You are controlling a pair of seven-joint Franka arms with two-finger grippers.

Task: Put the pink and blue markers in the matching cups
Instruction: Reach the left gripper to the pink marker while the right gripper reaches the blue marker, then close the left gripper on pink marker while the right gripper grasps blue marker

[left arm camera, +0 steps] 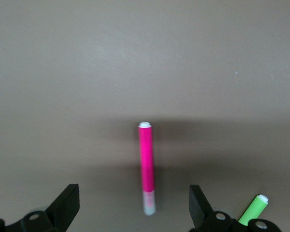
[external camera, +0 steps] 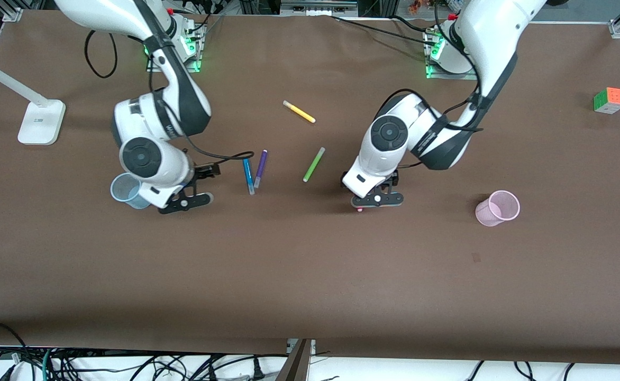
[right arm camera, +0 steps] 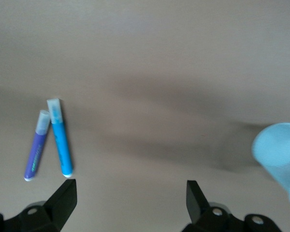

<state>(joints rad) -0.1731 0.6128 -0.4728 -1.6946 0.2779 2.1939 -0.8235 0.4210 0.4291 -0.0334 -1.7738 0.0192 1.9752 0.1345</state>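
Observation:
The pink marker (left arm camera: pixel 146 164) lies on the brown table under my open left gripper (left arm camera: pixel 134 205), between its spread fingers; in the front view only its tip (external camera: pixel 360 209) shows below that gripper (external camera: pixel 377 200). The blue marker (external camera: pixel 248 176) lies beside a purple marker (external camera: pixel 260 168). My right gripper (external camera: pixel 185 202) is open and empty, between the blue marker (right arm camera: pixel 59 137) and the pale blue cup (external camera: pixel 128 190), which also shows in the right wrist view (right arm camera: pixel 280 154). The pale pink cup (external camera: pixel 497 208) stands toward the left arm's end.
A lime-green marker (external camera: pixel 313 164) lies close to the left gripper and shows in the left wrist view (left arm camera: pixel 253 210). A yellow marker (external camera: pixel 299 111) lies nearer the bases. A puzzle cube (external camera: pixel 610 100) and a white lamp base (external camera: pixel 41 121) sit at the table's ends.

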